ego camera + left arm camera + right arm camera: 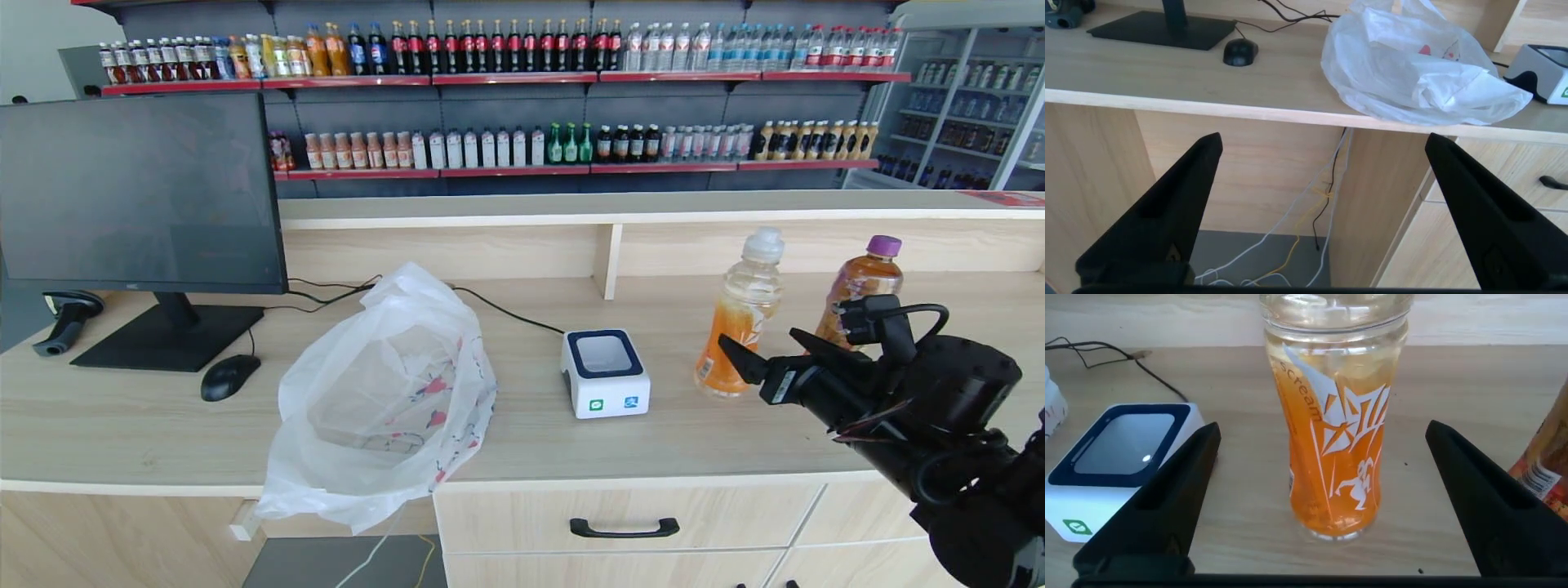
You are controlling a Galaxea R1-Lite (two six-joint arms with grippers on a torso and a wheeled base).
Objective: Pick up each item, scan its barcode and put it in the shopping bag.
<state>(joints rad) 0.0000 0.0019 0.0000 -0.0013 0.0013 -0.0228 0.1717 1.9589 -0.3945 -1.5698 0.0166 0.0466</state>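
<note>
1. The fingers of the right gripper stand wide apart. The orange drink bottle stands upright in the gap ahead of them, and neither finger touches it.
2. The fingers of the left gripper are also spread and hold nothing. This gripper sits just above the height of the counter, facing its front edge.
3. The right wrist view cuts the orange drink bottle off at the neck. The head view shows all of it, white cap included, on the counter just right of the barcode scanner.
4. The right gripper partly covers the foot of the purple-capped brown bottle. From the wrist, only a strip of its label shows at the frame edge.
5. The shopping bag lies slumped to the left of the scanner, its lower edge hanging over the counter front. What is inside cannot be made out through the cloudy plastic.
6. The left wrist view takes in the bag, the mouse, a corner of the scanner and cables dangling under the counter.
7. The head view adds the dark monitor and a handheld scanner at the far left.
</note>
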